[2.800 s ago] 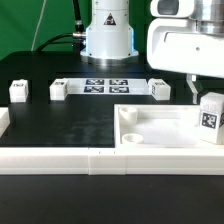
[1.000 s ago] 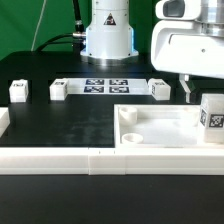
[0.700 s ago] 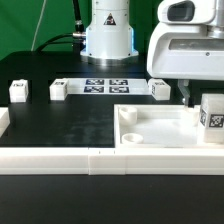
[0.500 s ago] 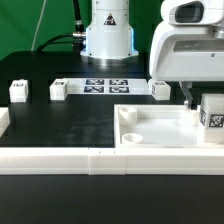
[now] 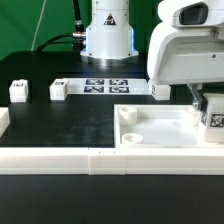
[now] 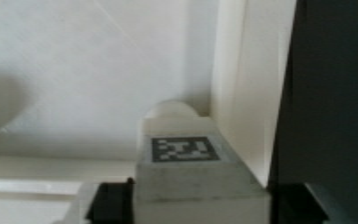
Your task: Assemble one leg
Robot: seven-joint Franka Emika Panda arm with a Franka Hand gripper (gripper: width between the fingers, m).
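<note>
You are looking through the exterior view from low beside the table [image 5: 60, 125], facing the robot base [image 5: 108, 35] across it, seeing part of the workspace. The wrist view is peering down, very close, onto the leg [image 6: 185, 150] and the tray [image 6: 69, 90] wall. Both views are sharing these.

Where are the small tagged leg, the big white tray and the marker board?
the leg [image 6: 185, 148]: wrist view, on its square tag.
the white tray [image 5: 165, 125]: exterior view, on its bare floor.
the marker board [image 5: 105, 85]: exterior view, on its middle.
</note>
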